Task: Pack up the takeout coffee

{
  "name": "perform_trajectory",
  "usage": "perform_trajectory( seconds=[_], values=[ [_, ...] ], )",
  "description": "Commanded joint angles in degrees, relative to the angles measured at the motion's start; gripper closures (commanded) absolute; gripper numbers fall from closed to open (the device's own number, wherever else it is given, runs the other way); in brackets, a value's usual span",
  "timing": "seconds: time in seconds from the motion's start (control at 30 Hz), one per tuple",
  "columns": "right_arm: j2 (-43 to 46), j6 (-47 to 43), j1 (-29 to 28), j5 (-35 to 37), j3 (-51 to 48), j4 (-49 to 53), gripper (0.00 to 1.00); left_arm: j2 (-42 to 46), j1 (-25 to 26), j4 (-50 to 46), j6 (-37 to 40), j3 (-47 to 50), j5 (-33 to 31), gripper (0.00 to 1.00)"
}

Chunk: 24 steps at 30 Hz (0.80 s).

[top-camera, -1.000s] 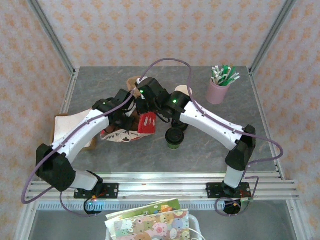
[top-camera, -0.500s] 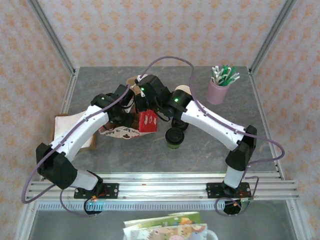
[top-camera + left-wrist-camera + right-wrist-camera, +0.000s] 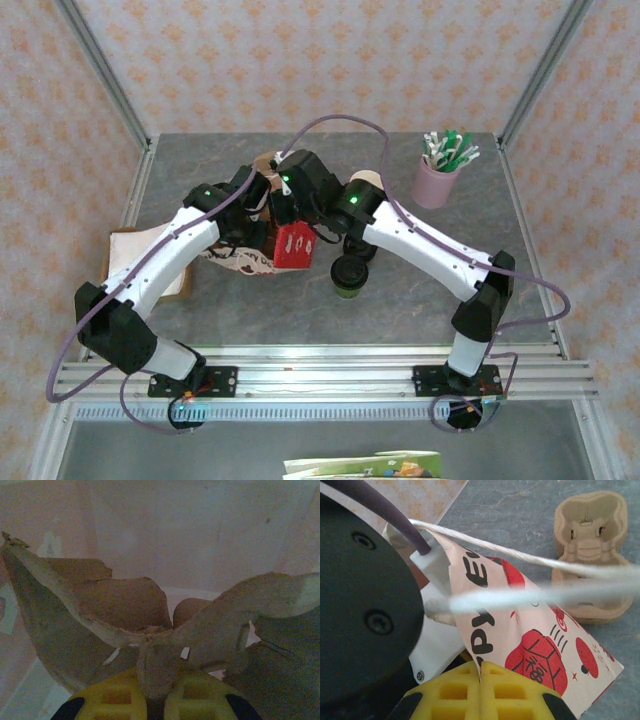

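1. Evidently, the left gripper (image 3: 155,692) has its jaws pinched together on the brown molded-pulp cup carrier. The right gripper (image 3: 481,680) has its jaws clamped on the bag's red-printed edge.
2. Likely the right one holds that edge to spread the mouth for loading.
3. The takeout coffee (image 3: 350,275) stands upright on the surface (image 3: 420,310), near the bag and ungripped.
4. From above, the arms hide the bag's opening, and the left wrist view is dim, so I cannot tell how wide it is.
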<state>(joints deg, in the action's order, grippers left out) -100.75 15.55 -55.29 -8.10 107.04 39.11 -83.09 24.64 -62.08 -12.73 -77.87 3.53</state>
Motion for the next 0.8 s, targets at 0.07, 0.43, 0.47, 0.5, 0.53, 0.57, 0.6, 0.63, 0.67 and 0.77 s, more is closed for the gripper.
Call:
perform_trajectory(
  seconds=[0.07,0.43,0.47,0.5,0.53,0.57,0.6,0.63,0.67,0.77],
  values=[
    [-1.3,3.1,-0.7,-4.2,5.8,2.8,1.0,-1.8,-0.5,5.1,-1.6,-2.6,-1.9,1.0],
    [-3.0,3.0,-0.8,-3.3,9.1,4.5,1.0,-5.7,-1.7,3.6,-0.1,-5.1,1.5,1.0],
    [-3.0,2.9,-0.8,-3.2,9.3,4.6,1.0,-6.1,-1.9,3.4,-0.2,-4.5,1.5,1.0],
    [-2.8,2.9,-0.8,-3.4,9.1,4.4,1.0,-6.2,-2.2,3.7,-0.4,-3.7,1.2,1.0],
    [-2.6,2.8,-0.8,-3.4,8.8,4.1,1.0,-6.3,-2.4,4.0,-0.6,-2.9,1.2,1.0],
    [-2.3,2.8,-0.8,-3.3,8.2,3.7,1.0,-6.4,-2.6,4.4,-0.9,-2.2,1.1,1.0],
    [-1.9,2.7,-0.8,-3.5,7.6,3.4,1.0,-6.5,-2.8,4.8,-1.0,-1.5,1.5,1.0],
    [-1.6,2.5,-0.8,-3.6,6.9,2.9,1.0,-6.7,-3.0,4.9,-1.2,-1.2,1.8,1.0],
    [-1.2,2.4,-0.9,-3.8,6.0,2.4,1.0,-7.0,-3.0,4.7,-1.1,-1.1,1.9,1.0],
    [-0.3,2.2,-0.8,-4.5,3.1,0.5,1.0,-6.8,-2.8,4.7,-1.2,-2.1,2.4,1.0]
  ],
)
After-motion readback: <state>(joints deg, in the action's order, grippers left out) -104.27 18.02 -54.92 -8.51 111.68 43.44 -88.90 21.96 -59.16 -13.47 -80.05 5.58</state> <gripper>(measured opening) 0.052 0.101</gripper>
